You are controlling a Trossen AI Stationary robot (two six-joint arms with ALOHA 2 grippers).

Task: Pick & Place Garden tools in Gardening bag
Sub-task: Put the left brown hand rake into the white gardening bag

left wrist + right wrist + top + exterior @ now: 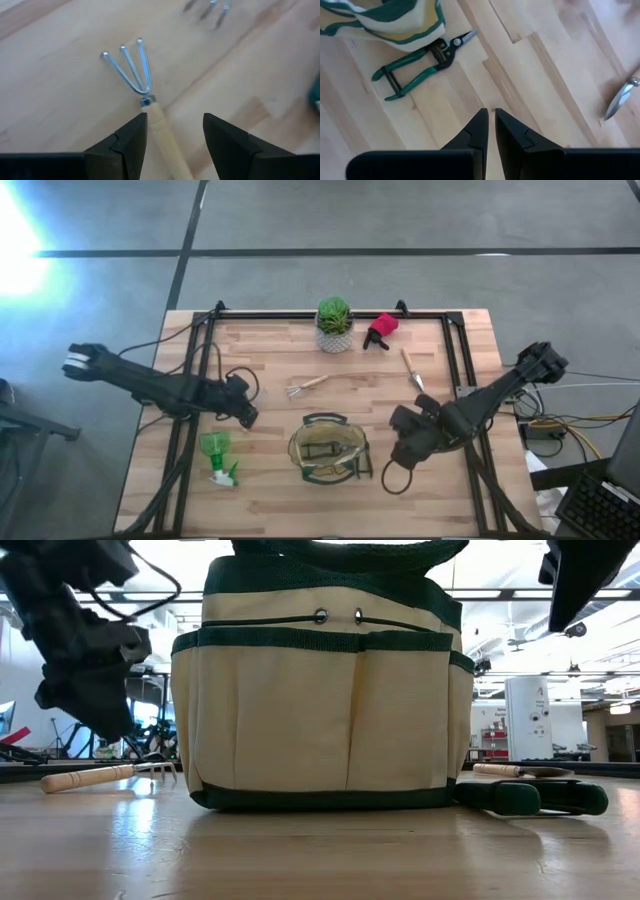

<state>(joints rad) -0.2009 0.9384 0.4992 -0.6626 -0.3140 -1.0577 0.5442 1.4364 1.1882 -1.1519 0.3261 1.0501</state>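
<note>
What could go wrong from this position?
1. The left hand is open over the hand fork's wooden handle, close to the tines; a grip there may tip the fork.
2. The pruners lie against the gardening bag; picking them could snag the fabric.
3. The right hand is shut over bare table, so it must reopen before any pick.

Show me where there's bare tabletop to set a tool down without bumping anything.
Free: the strip between the potted plant and the left gripper, and the front right corner beyond the pruners. Crowded: around the gardening bag, with the spray bottle, fork, trowel and right gripper close by.
</note>
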